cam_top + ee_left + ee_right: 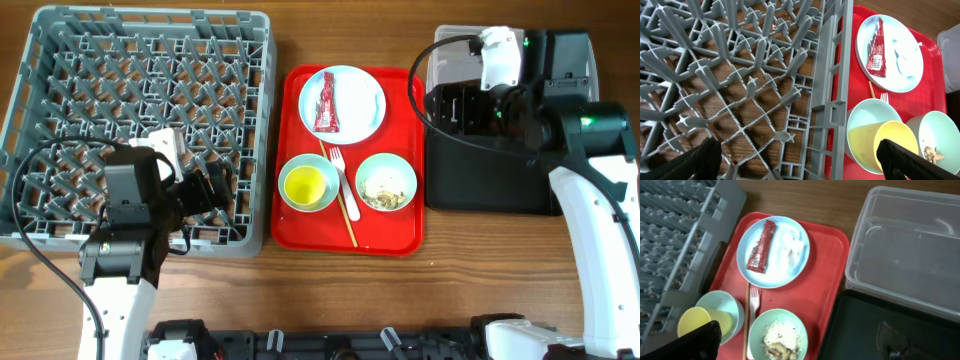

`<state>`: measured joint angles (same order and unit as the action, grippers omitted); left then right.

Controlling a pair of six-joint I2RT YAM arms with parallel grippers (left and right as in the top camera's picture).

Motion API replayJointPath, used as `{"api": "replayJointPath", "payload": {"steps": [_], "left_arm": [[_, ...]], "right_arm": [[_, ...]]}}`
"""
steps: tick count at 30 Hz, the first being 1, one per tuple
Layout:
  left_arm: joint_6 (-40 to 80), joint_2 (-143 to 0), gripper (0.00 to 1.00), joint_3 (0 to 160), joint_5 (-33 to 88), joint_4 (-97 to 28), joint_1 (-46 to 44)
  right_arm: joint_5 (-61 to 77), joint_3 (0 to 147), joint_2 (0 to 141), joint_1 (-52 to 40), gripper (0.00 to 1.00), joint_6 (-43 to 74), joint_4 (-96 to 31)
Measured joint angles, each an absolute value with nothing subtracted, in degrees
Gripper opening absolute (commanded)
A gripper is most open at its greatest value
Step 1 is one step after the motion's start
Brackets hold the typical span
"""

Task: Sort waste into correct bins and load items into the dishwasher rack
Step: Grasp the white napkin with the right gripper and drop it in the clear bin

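Overhead, the right tool [438, 103] hangs empty where the shallow black rectangular tray [865, 330] meets the clear rectangular plastic tub [910, 250] at upper right. Its own view shows one finger at far lower left, so I judge the jaws spread. The left tool [797, 150] is spread wide and holds nothing, low over the right edge of the large grey pegged plastic crate [830, 75]. Just beyond, on the red serving tray [827, 275], a small yellow cup [897, 132] lies inside a pale blue bowl [865, 112]. Nothing looks sorted yet. The likely first pick is the red sachet wrapper [760, 246], lying on the round pale plate [772, 280] beside the crumpled white tissue [790, 247]. Close across its narrow width, low and square, sparing the tissue, then lift clear of the rim. The wooden table [500, 260] looks flat and dry, and no room shows beyond it.
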<state>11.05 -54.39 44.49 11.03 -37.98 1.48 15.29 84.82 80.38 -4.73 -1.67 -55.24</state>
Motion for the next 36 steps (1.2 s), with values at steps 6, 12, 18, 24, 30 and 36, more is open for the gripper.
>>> {"api": "replayJointPath", "payload": {"steps": [6,12,18,24,30,36], "left_arm": [[11.0,-54.4,1.00,44.5,11.0,-37.8,1.5],[11.0,-54.4,1.00,44.5,11.0,-37.5,1.5],[11.0,-54.4,1.00,44.5,11.0,-37.3,1.5],[11.0,-54.4,1.00,44.5,11.0,-37.3,1.5],[11.0,-54.4,1.00,44.5,11.0,-37.3,1.5],[11.0,-54.4,1.00,44.5,11.0,-37.3,1.5]], "right_arm": [[17.6,84.8,80.4,-6.5,1.00,-1.1,-53.0],[6.8,85.8,81.5,-19.6,1.00,-0.1,-45.0],[1.8,87.0,89.4,-23.4,0.98,0.8,-34.5],[-1.5,87.0,106.1,-23.4,0.95,4.9,-27.7],[-4.6,87.0,117.4,-23.4,0.84,13.1,-26.3],[-5.0,87.0,121.5,-23.4,0.65,19.4,-27.8]]}}
